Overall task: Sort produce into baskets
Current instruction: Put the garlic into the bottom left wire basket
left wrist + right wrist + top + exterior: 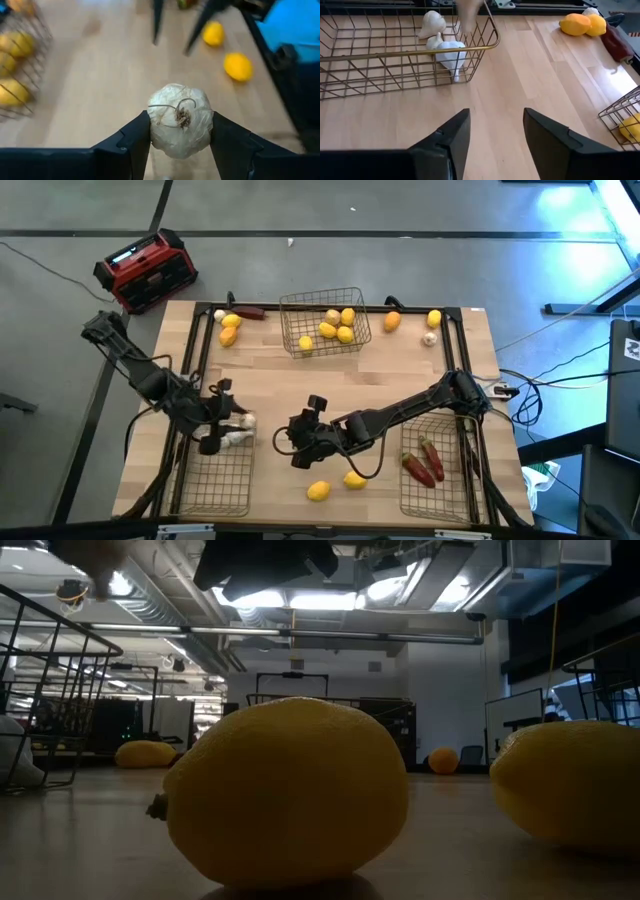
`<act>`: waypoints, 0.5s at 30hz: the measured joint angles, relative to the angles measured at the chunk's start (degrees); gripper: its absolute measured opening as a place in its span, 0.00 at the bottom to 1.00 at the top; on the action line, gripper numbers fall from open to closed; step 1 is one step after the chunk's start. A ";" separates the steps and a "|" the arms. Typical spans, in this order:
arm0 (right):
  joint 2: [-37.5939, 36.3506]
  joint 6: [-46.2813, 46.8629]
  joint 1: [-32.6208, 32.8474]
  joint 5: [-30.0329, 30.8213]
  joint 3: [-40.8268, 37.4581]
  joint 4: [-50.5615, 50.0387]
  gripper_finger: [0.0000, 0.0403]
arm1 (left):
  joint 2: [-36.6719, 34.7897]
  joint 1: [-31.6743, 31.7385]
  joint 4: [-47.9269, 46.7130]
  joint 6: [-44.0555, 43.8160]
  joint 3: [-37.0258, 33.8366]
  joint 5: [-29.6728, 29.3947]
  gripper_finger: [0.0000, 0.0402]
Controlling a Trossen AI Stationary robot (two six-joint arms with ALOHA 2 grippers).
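My left gripper [180, 131] is shut on a white garlic bulb [180, 119], which hangs over the far rim of the near-left wire basket [212, 478]. Three more garlic bulbs [451, 52] lie on that basket's mesh floor. My right gripper [492, 135] stands open over bare wood near the table's middle [298, 442], with nothing between its fingers. Two yellow lemons [318, 491] [354, 479] rest on the table by the near edge, just below the right gripper in the high view. My left gripper pinches the garlic bulb by its two opposite sides [153, 127] between its two fingers. The bulb's root end [181, 116] faces back toward the wrist. The fingers slant downward. The bulb is lifted clear of the table.
The far basket [325, 298] holds several lemons. The near-right basket [442, 500] holds red chilies [425, 462]. Loose at the far edge are lemons [230, 330], a chili [250, 312], an orange fruit [392, 321] and a garlic [430, 337]. A red-and-black box [148, 270] sits off the table.
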 joint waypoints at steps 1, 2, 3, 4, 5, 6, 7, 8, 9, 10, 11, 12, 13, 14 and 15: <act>0.00 0.23 -0.02 0.00 0.00 0.00 0.45 | -0.28 -0.78 -1.68 -1.50 0.33 1.34 0.43; 0.00 0.32 -0.02 0.00 0.00 -0.01 0.45 | -0.45 -1.55 -3.19 -3.04 0.51 2.72 0.43; 0.00 0.35 -0.03 0.00 0.00 -0.01 0.45 | -0.55 -2.37 -4.55 -4.63 0.64 4.21 0.43; 0.00 0.34 -0.03 0.00 0.00 -0.07 0.45 | -0.63 -3.17 -5.50 -6.31 0.67 5.68 0.43; 0.00 0.33 -0.03 0.00 0.00 -0.09 0.45 | -0.64 -3.92 -6.36 -8.02 0.68 6.88 0.43; 0.00 0.35 -0.02 0.00 0.00 -0.07 0.45 | -0.64 -4.70 -7.13 -9.75 0.70 7.91 0.43; 0.00 0.35 -0.03 0.00 0.00 -0.07 0.45 | -0.60 -5.49 -7.93 -11.63 0.70 9.09 0.43; 0.00 0.35 -0.03 0.00 0.00 -0.07 0.45 | -0.51 -6.31 -8.66 -13.57 0.70 10.06 0.43; 0.00 0.35 -0.01 0.00 0.00 -0.07 0.45 | -0.45 -7.13 -9.32 -15.26 0.70 10.84 0.43; 0.00 0.35 -0.02 0.00 0.00 -0.07 0.45 | -0.42 -7.98 -9.79 -16.74 0.70 11.24 0.43; 0.00 0.35 -0.03 0.00 0.00 -0.07 0.45 | -0.44 -8.82 -10.34 -18.15 0.70 11.28 0.43; 0.00 0.35 -0.02 0.00 0.00 -0.07 0.45 | -0.44 -9.57 -10.69 -19.42 0.65 11.28 0.43; -0.01 0.35 0.00 -0.01 0.00 -0.07 0.45 | -0.44 -10.26 -10.54 -20.49 0.36 11.24 0.43; 0.00 0.35 -0.03 -0.01 0.00 -0.07 0.45 | -0.40 -10.81 -10.52 -21.42 -0.17 11.22 0.43; 0.06 0.35 -0.02 -0.01 0.00 -0.01 0.45 | -0.23 -11.28 -10.68 -22.24 -0.84 11.21 0.43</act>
